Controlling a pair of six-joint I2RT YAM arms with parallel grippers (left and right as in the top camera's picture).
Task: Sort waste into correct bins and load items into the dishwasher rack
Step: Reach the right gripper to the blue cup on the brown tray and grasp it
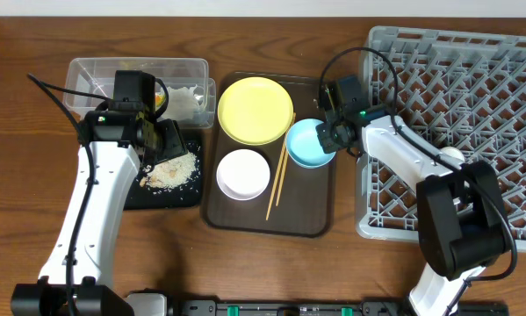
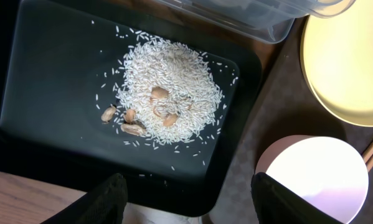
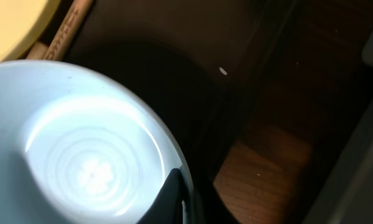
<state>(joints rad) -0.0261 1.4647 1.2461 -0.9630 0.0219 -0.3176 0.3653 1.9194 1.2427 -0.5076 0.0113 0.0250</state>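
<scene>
Right end effector (image 1: 331, 140) grips light blue bowl (image 1: 305, 145) rim; dishwasher rack (image 1: 473, 88) lies just rightward. Left end effector (image 2: 192, 199) partly open, empty

No text, label, brand or number can be read in any view. Green-and-orange snack wrapper (image 1: 161, 99) in the clear plastic rectangular tub (image 1: 96, 70), far left: print too small to make out. Light blue round bowl (image 3: 80, 143): pale clover-shaped patch on the inside bottom, mark or glare, cannot tell.
</scene>
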